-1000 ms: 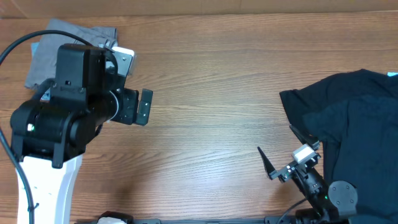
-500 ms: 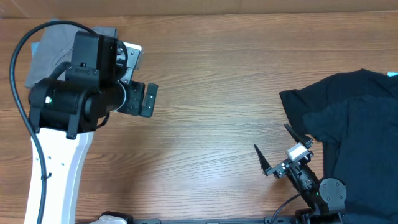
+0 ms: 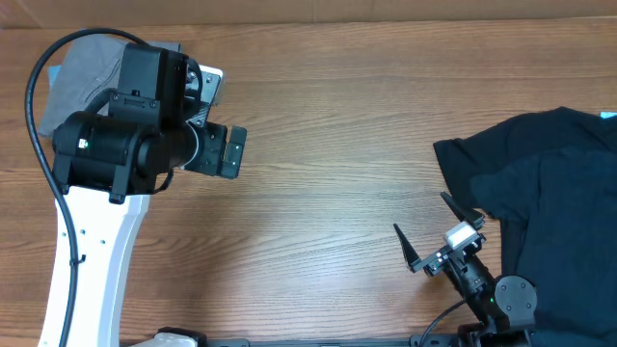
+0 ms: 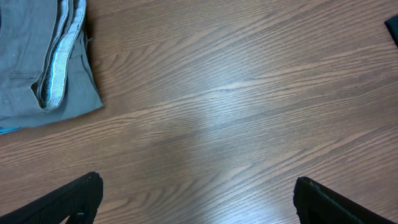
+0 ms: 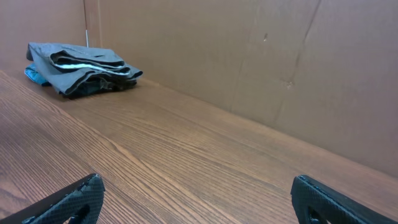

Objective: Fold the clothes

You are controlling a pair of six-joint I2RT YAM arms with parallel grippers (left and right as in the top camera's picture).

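1. Grey-khaki cotton is seen at the far left. The shorts are stacked in a folded bundle at the table's back-left corner. Whitish lining is shown along the layered edge, and a sliver of light blue is tucked underneath.
2. The left gripper is held just right of that stack, over bare wood. Its fingers are spread wide and nothing is gripped.
3. The fold looks pretty much done, so the main risk is that it gets undone. If the left arm is swept low, or its cable is dragged across, the loose top layers could be caught and pulled open.
4. If a regrip is tried, only the top layer might get pinched and the stack peeled apart. The blue piece below could be hauled along too.
5. The right gripper is parked low near the front edge, well apart from the shorts. It is spread open too, with nothing held.
6. The black T-shirt is spread out just beside it, far right. With one careless swing its edge could be snagged and the wrong garment dragged.
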